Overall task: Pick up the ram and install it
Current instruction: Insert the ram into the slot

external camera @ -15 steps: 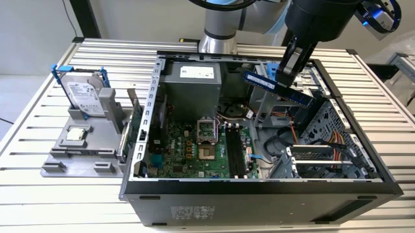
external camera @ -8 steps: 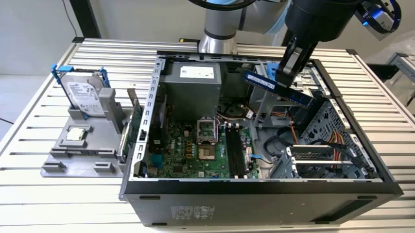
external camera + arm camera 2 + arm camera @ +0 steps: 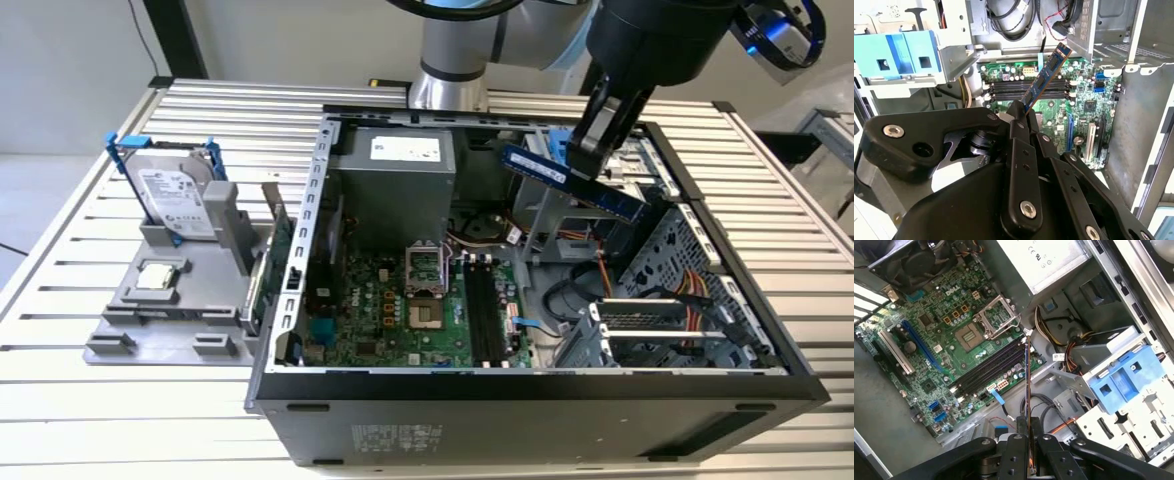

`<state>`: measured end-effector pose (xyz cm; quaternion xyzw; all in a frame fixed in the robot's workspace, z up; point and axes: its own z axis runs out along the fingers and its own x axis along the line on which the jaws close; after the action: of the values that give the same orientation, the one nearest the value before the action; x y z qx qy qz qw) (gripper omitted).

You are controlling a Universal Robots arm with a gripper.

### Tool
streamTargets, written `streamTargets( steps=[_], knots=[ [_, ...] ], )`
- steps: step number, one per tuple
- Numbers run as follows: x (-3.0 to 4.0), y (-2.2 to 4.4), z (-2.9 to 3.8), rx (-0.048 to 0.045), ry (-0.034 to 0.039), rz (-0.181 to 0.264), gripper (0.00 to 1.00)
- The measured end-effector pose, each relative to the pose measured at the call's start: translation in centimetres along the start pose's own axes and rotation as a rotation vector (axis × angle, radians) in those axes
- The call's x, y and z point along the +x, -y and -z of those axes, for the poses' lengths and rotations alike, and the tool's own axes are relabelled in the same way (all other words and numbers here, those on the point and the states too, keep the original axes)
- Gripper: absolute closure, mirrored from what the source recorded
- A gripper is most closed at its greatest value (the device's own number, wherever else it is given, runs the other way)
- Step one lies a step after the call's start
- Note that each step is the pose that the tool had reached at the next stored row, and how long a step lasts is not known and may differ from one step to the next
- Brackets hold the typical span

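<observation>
- The fingers (image 3: 594, 130) are clamped on the ram (image 3: 537, 166), gripping it near its middle and holding it tilted in the air.
- Below the fingers lies the open computer case (image 3: 534, 385) on the counter (image 3: 80, 400).
- Inside it, the green board's (image 3: 929, 340) dark slots (image 3: 989, 367) sit under the ram's free end.

The ram (image 3: 534, 163) hangs over the motherboard (image 3: 400, 310) in the open case (image 3: 534, 388).

An open computer case (image 3: 534, 415) sits at the middle of the table (image 3: 80, 420). Toward the table's edge on the exterior view's left, a grey holder (image 3: 167, 315) carries an upright hard drive (image 3: 176, 195).
</observation>
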<state>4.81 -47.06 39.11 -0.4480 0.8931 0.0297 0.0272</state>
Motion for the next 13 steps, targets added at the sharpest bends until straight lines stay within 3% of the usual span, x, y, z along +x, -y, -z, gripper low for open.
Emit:
streamTargets(
  steps=[13],
  knots=[
    [0.0,0.0,0.0,0.0029,0.0012,-0.038,1.0]
  ],
)
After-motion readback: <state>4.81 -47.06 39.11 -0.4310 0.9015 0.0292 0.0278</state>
